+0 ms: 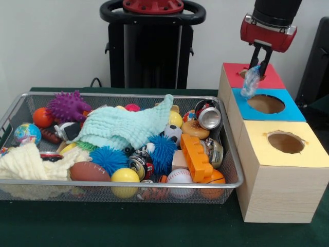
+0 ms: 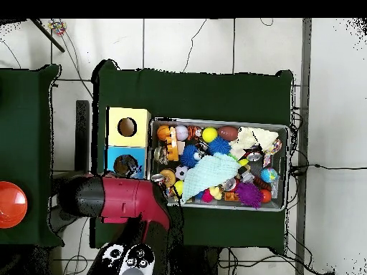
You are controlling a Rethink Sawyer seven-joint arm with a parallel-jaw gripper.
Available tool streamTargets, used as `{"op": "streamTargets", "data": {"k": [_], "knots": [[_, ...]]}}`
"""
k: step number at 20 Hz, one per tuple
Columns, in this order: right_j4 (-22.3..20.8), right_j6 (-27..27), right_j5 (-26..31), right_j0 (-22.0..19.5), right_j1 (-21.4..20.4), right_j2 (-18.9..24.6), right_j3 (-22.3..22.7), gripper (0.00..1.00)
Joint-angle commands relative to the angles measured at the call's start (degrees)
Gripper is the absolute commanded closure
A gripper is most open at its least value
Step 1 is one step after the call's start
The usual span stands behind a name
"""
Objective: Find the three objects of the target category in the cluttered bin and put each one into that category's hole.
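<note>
My gripper (image 1: 261, 64) hangs at the upper right, shut on a crumpled clear plastic bottle (image 1: 250, 82). The bottle dangles over the seam between the red-topped box (image 1: 270, 78) and the blue-topped box (image 1: 294, 111), just in front of the red box's hole (image 1: 245, 73). The silver wire-mesh bin (image 1: 14, 111) sits to the left, packed with clutter: a crushed silver can (image 1: 209, 118), a second can (image 1: 139, 164), balls and cloths. In the overhead view the arm (image 2: 122, 199) covers the gripper and the red box; the bin (image 2: 215, 120) lies to its right.
A yellow-topped box (image 1: 308, 150) with a round hole (image 1: 286, 142) is nearest the camera; the blue box's hole (image 1: 266, 104) is open. A light green cloth (image 1: 128, 126), a purple spiky ball (image 1: 68, 105) and an orange brick (image 1: 196, 156) lie in the bin. A red dish (image 2: 11, 204) sits on a side table.
</note>
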Motion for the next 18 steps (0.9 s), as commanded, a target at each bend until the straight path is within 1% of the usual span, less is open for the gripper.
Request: {"op": "streamTargets", "data": {"k": [1, 6, 11, 14, 18], "knots": [[5.03, 16.21, -2.59, 0.83, 9.36, 4.1, -6.09, 1.0], [5.14, 16.27, -0.16, 1.99, 10.79, 2.14, -9.47, 1.0], [6.03, 15.61, 2.26, 2.1, 11.53, 1.95, -12.37, 1.0], [6.53, 14.96, 1.56, 1.86, 12.49, 1.85, -12.78, 1.0], [7.78, 12.72, 0.53, 0.51, 12.28, 4.19, -11.03, 1.0]]}}
